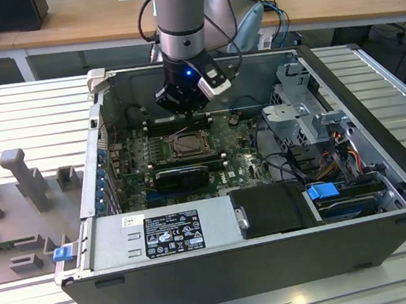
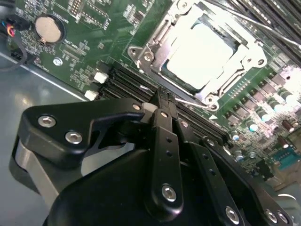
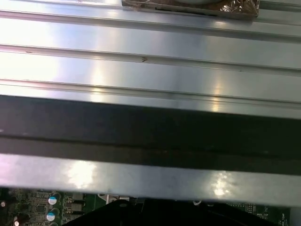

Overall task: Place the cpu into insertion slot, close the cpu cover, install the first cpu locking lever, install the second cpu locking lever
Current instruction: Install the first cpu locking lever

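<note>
While the cpu (image 2: 202,52) lies seated in the insertion slot (image 1: 187,145) with the cpu cover (image 2: 157,42) down around it, I judge I'm on the first locking lever.
My tool (image 2: 162,96) is pinched narrow with nothing between its fingers, its tip just short of the socket's near edge, where a thin wire lever (image 2: 195,102) runs; the chip lies just beyond. Latching should call for a steady downward press and a sideways tuck.
</note>
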